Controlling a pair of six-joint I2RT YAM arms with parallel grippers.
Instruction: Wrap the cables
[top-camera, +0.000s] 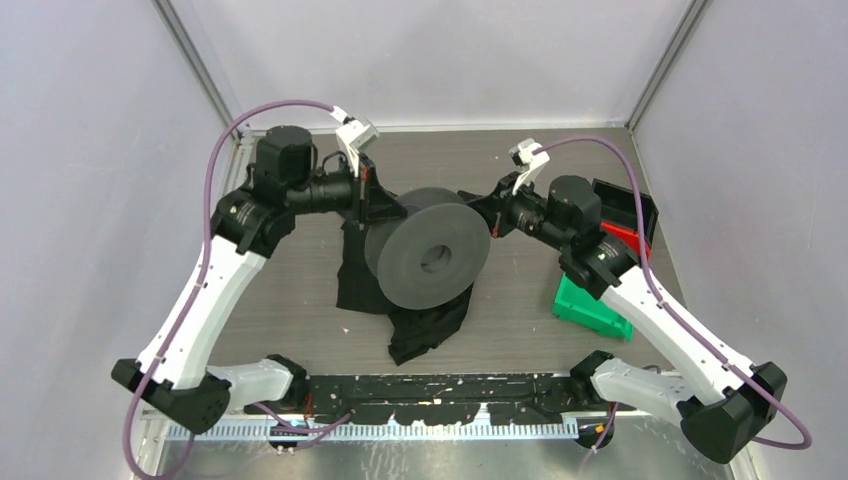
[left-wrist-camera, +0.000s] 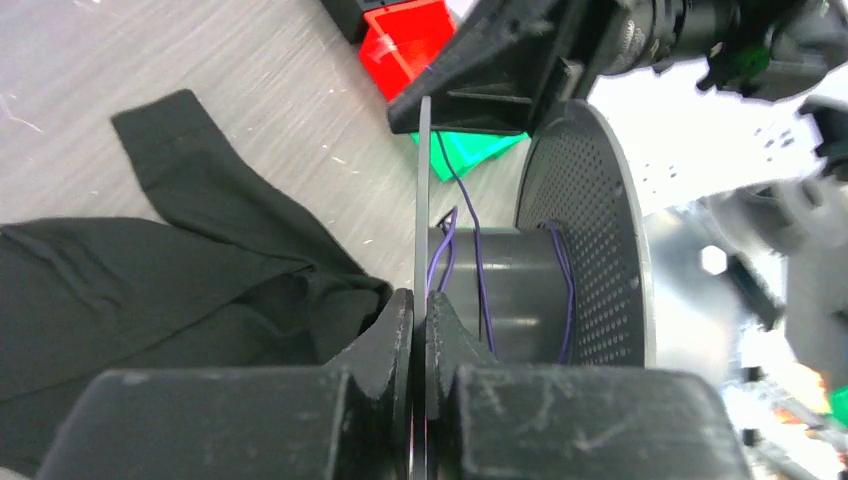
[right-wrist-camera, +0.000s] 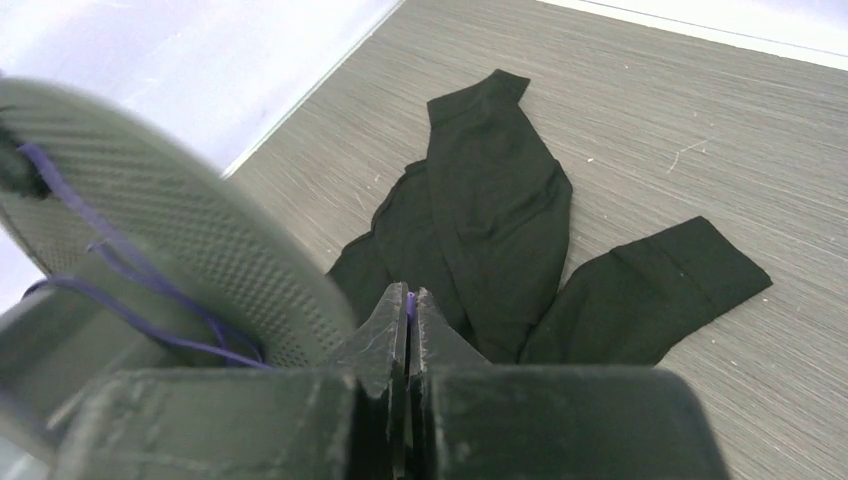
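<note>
A grey spool (top-camera: 432, 258) stands on edge mid-table, held off the black cloth. My left gripper (top-camera: 378, 204) is shut on the spool's thin far flange, the jaws pinching it edge-on. A thin purple wire (left-wrist-camera: 478, 265) runs loosely round the spool's hub between the flanges. My right gripper (top-camera: 492, 215) is at the spool's right side and shut on the wire; a purple bit (right-wrist-camera: 410, 297) shows between its fingertips. More loops of wire (right-wrist-camera: 130, 300) lie against the perforated flange (right-wrist-camera: 200, 240) at left.
A black cloth garment (top-camera: 400, 310) lies under and in front of the spool, also in the right wrist view (right-wrist-camera: 500, 230). Green bin (top-camera: 590, 308), red bin (top-camera: 622, 236) and black bin (top-camera: 630, 205) stand at right. A rail (top-camera: 440, 392) runs along the near edge.
</note>
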